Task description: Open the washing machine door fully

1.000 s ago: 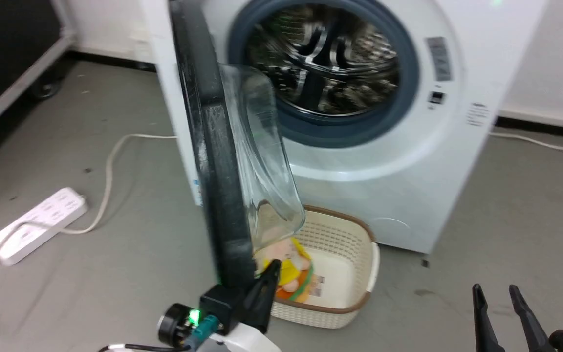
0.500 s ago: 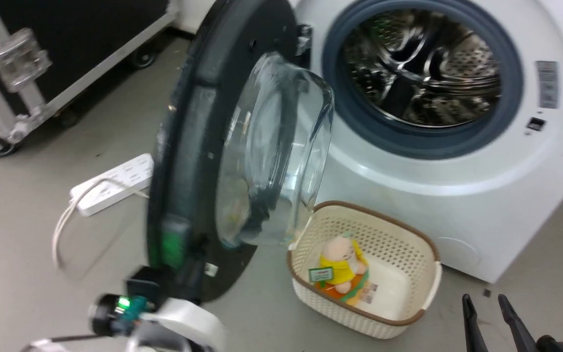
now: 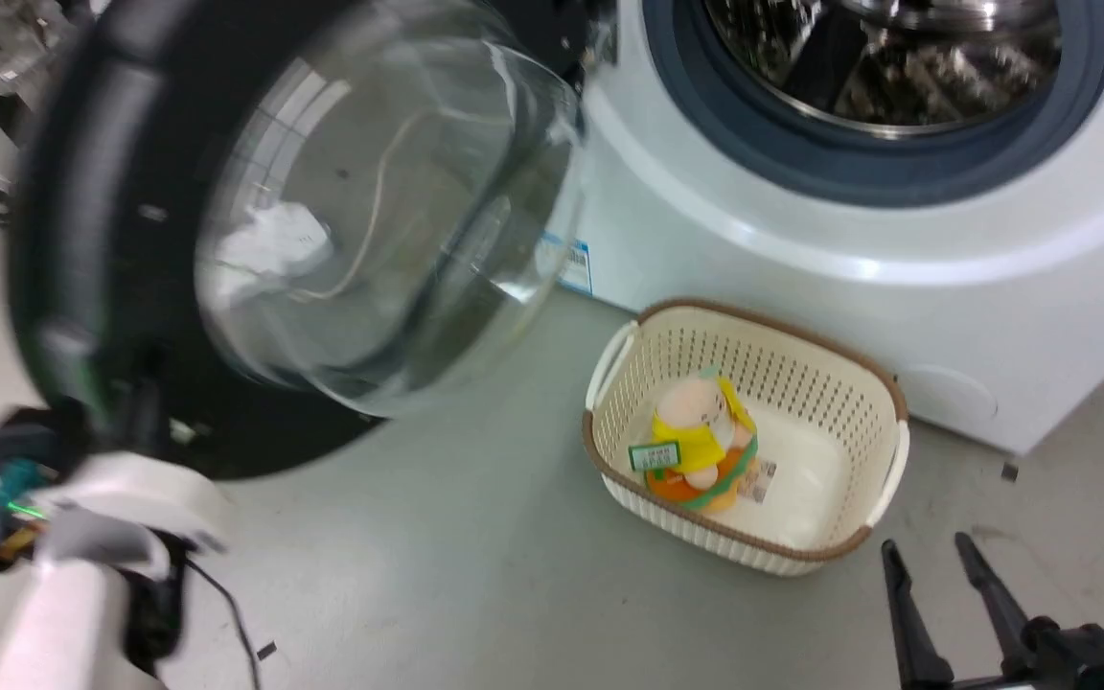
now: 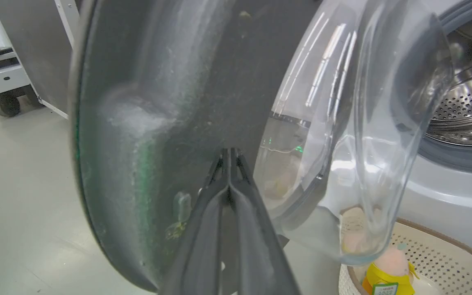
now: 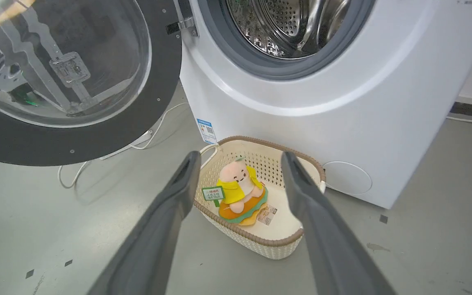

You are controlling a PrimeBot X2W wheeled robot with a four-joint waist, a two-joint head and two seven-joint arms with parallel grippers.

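Observation:
The washing machine door (image 3: 82,240), a black disc with a bulging glass bowl (image 3: 379,211), stands swung out to the left of the white washing machine (image 3: 801,249). The grey ring and steel drum (image 3: 897,67) are uncovered. My left gripper (image 4: 230,152) is shut, holding nothing, its tips against the door's black inner face (image 4: 158,102) beside the glass (image 4: 363,123). Its pale forearm (image 3: 121,498) sits below the door's lower rim. My right gripper (image 3: 935,561) is open low on the right, above the floor. Between its fingers (image 5: 178,196) I see the basket and plush toy.
A cream perforated basket (image 3: 887,450) with a plush toy (image 3: 701,436) stands on the floor before the machine. A white power strip and cable (image 5: 76,176) lie behind the door. A wheeled black case (image 4: 6,104) stands at the far left.
The door has swung much wider, away from the opening toward the left, and my shut left gripper went with it. The head camera has shifted too. My right gripper stays open.

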